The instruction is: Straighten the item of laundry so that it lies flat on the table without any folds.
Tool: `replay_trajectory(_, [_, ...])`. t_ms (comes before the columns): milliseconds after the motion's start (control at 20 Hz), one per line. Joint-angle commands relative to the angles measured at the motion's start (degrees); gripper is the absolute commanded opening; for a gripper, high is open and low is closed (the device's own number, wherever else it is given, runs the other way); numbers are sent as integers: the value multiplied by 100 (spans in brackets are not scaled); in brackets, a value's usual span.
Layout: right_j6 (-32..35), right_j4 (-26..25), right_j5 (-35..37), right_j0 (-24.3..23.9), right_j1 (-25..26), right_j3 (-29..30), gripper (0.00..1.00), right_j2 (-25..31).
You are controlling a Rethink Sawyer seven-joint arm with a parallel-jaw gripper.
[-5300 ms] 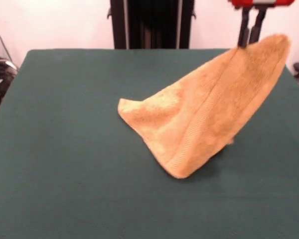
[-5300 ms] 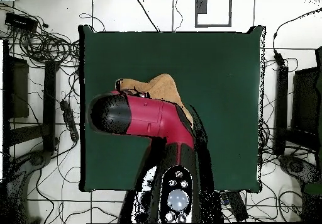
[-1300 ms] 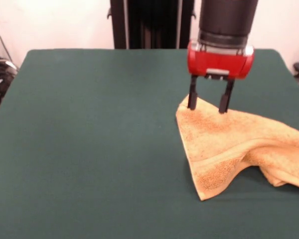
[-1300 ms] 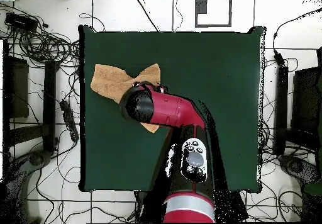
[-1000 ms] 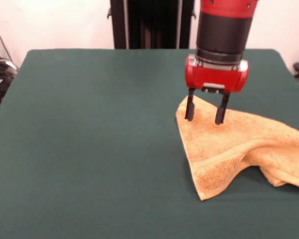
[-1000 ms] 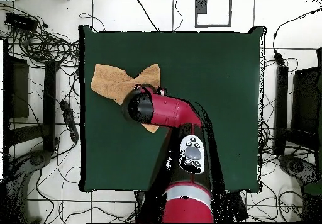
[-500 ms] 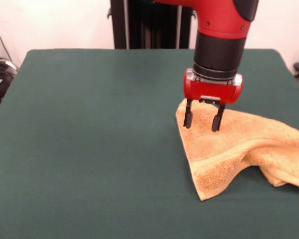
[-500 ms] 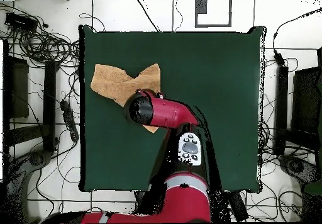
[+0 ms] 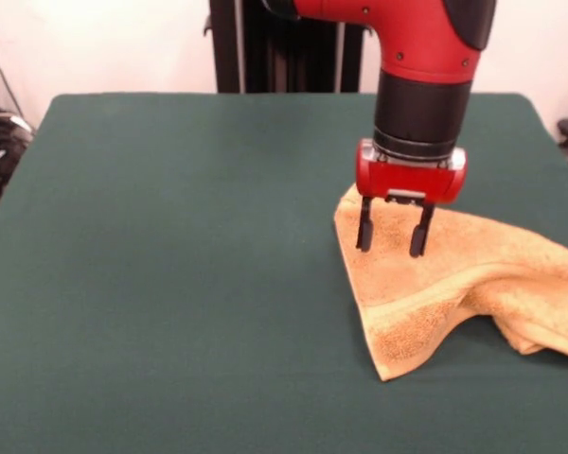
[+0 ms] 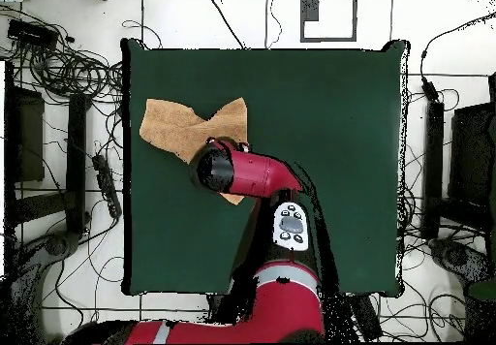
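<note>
We see towel (image 9: 435, 284): rough looped terry cloth, matt, smoother woven band. Table (image 9: 170, 236): plain matt cloth cover. Gripper (image 9: 392, 229): glossy red plastic-looking housing, matt black jaws.

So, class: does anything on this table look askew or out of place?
Yes. The towel is not flat: a ridge runs across it and its right end is bunched up. It lies askew at one edge of the table. The open claw hangs over its upper corner.
</note>
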Motion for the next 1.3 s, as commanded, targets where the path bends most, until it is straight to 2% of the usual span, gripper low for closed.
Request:
replay_trajectory(50, [920,68,-481,-60,384,-27,100,884])
replay_trajectory(350, [1060,99,-704,37,364,99,100,798])
replay_trajectory(450, [1186,123,-775,134,171,295,100,697])
replay_trajectory(650, [1162,150,-476,178,-201,594,100,683])
replay_trajectory(900, [1284,205,-203,246,-761,1258,100,620])
replay_trajectory(1050, [1271,184,-213,101,-988,1730,100,808])
replay_trajectory(1300, [1515,248,-564,234,-998,2162,100,765])
